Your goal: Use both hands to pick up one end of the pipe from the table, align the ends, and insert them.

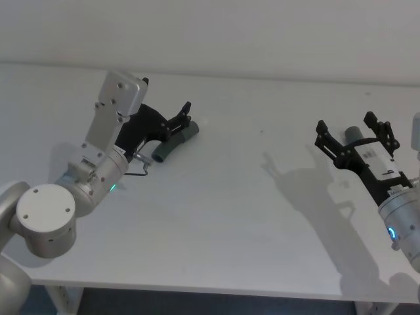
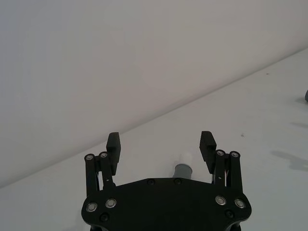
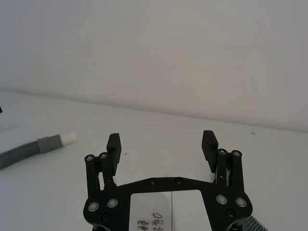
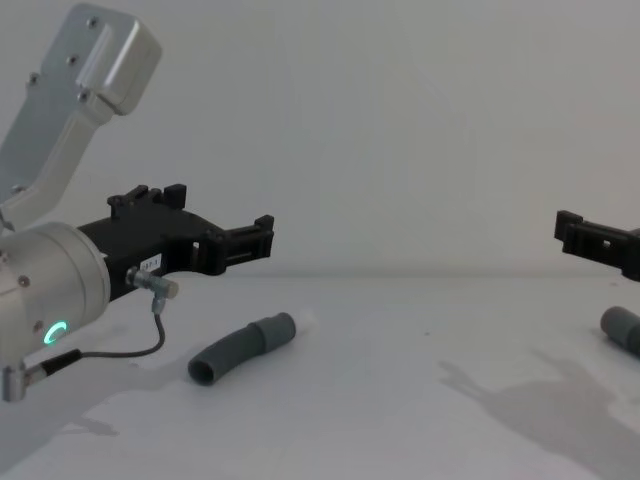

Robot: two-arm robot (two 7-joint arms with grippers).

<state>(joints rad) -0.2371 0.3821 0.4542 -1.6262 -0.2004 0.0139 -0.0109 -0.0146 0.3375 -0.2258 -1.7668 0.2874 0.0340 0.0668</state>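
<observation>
The left gripper [image 1: 178, 121] reaches forward off a sharply bent arm and points about level, its fingers spread wide (nothing between them). The curved piece [image 1: 174, 142] lies on the table [image 1: 230, 216] just below it. In the left wrist view, its collar [image 2: 183, 169] and whitish tip [image 2: 184, 158] poke out past the palm, between the fingers but nearer the right one. The right gripper [image 1: 348, 128] points forward above the table, fingers equally wide apart. The second piece [image 1: 354, 133] lies beneath its palm, clear of the fingers.

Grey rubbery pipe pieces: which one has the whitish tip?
The curved grey rubbery pipe piece under the left end effector; the other piece shows a plain grey end.
</observation>
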